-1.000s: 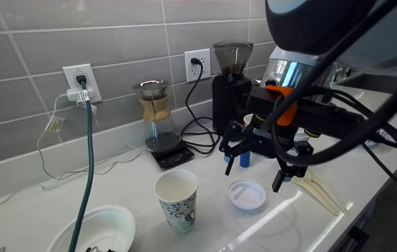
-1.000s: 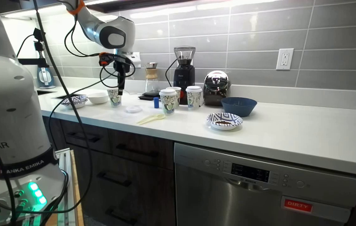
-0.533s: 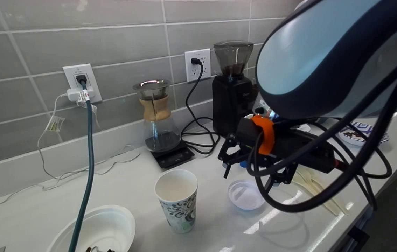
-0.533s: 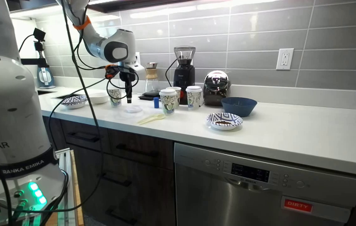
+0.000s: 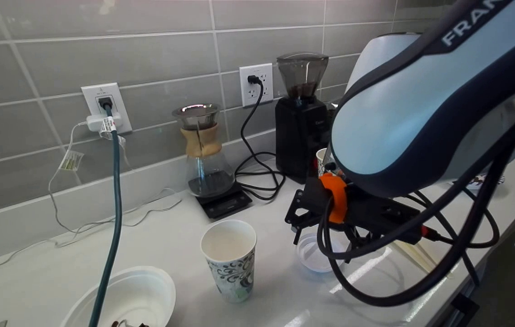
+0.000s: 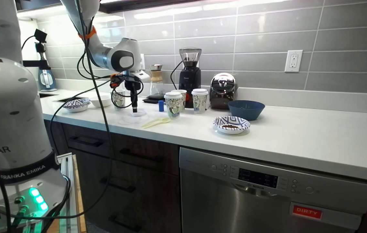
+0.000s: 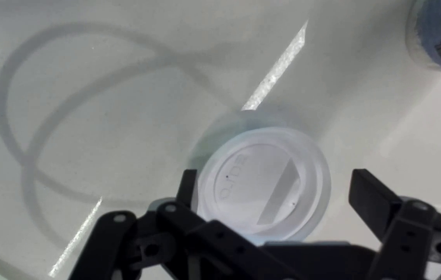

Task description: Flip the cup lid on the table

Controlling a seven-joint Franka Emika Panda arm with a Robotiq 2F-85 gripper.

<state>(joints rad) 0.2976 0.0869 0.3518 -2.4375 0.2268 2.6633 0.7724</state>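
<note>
A white plastic cup lid [image 7: 259, 182] lies flat on the counter, its recessed round face with faint lettering up. It shows in both exterior views [image 5: 312, 259] [image 6: 140, 112], partly behind my gripper and cable. My gripper [image 7: 277, 188] is open, pointing down low over the lid, with one finger on each side. In the wrist view the left finger [image 7: 186, 186] is right at the lid's edge; I cannot tell whether it touches. The right finger [image 7: 372, 202] stands apart from the lid with a gap. Nothing is held.
A patterned paper cup [image 5: 230, 268] stands near the lid, with a white bowl [image 5: 162, 290] beyond it. Cream cutlery [image 6: 156, 122], a blue cylinder [image 6: 161, 105] and lidded cups [image 6: 173, 105] stand close by. A coffee brewer [image 5: 200, 154] and grinder [image 5: 302, 136] are by the wall.
My gripper has come down from above the counter to the lid, one finger now on each side. The jaws stay open. The lid and cup have not moved.
</note>
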